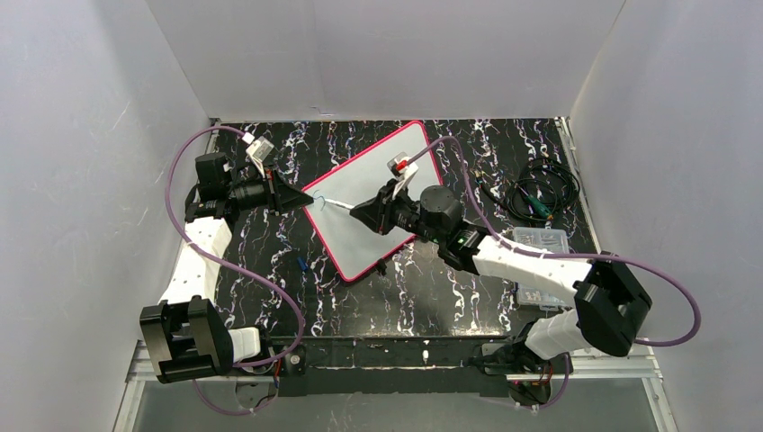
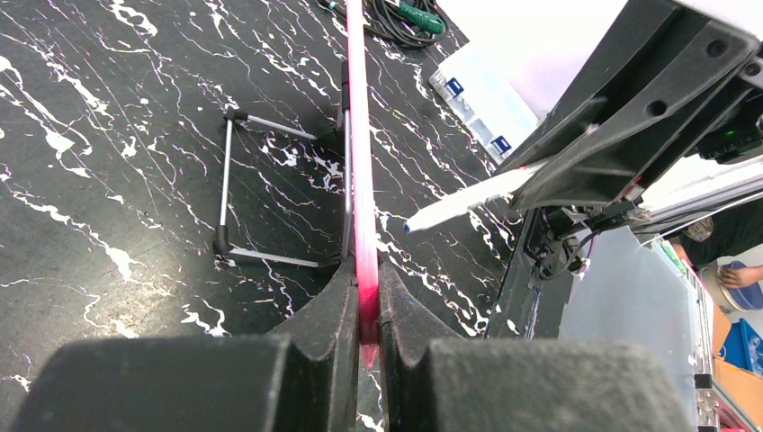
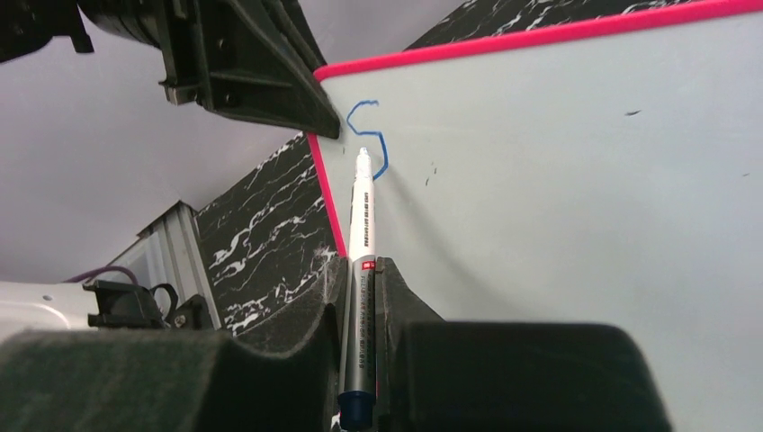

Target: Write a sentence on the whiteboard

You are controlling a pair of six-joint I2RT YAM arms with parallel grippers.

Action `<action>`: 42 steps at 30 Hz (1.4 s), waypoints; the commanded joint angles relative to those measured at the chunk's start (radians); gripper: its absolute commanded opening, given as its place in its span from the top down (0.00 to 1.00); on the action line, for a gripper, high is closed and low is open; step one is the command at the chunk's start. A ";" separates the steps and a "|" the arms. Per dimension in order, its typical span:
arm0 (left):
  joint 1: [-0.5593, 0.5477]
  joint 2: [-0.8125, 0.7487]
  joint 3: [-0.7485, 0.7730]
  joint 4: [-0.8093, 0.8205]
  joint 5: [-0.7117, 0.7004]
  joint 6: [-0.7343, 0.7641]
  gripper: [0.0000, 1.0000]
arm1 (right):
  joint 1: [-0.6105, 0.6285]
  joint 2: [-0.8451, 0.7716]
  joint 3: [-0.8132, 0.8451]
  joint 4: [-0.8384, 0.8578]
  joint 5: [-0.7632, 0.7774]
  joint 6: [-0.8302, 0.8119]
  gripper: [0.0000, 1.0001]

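The whiteboard (image 1: 364,175) has a pink-red frame and stands tilted up off the black table. My left gripper (image 1: 301,196) is shut on its left edge; in the left wrist view the frame (image 2: 360,180) shows edge-on between the fingers of that gripper (image 2: 366,297). My right gripper (image 1: 360,211) is shut on a white marker pen (image 3: 362,216), gripped near the rear end of its barrel (image 3: 362,265). The pen tip is a little off the board face (image 3: 558,180) beside a single blue curved stroke (image 3: 369,135), the only writing of the sentence in view. The pen also shows in the left wrist view (image 2: 459,205).
A wire easel stand (image 2: 225,180) lies behind the board. A coiled cable bundle (image 1: 540,193) and a clear plastic box (image 1: 540,243) sit at the right. A small blue piece (image 1: 301,264) lies on the table left of the board. White walls enclose the table.
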 commanded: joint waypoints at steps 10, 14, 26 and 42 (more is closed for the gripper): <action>-0.025 -0.009 0.011 -0.069 0.065 0.039 1.00 | 0.001 0.005 0.035 0.046 0.078 -0.028 0.99; -0.025 -0.006 0.013 -0.071 0.066 0.040 1.00 | 0.001 0.015 0.037 0.049 0.070 -0.026 0.99; -0.024 -0.006 0.014 -0.074 0.067 0.044 1.00 | 0.001 0.013 0.038 0.005 0.161 -0.025 0.99; -0.025 -0.009 0.016 -0.079 0.065 0.047 1.00 | 0.001 -0.028 0.022 0.006 0.207 -0.026 0.99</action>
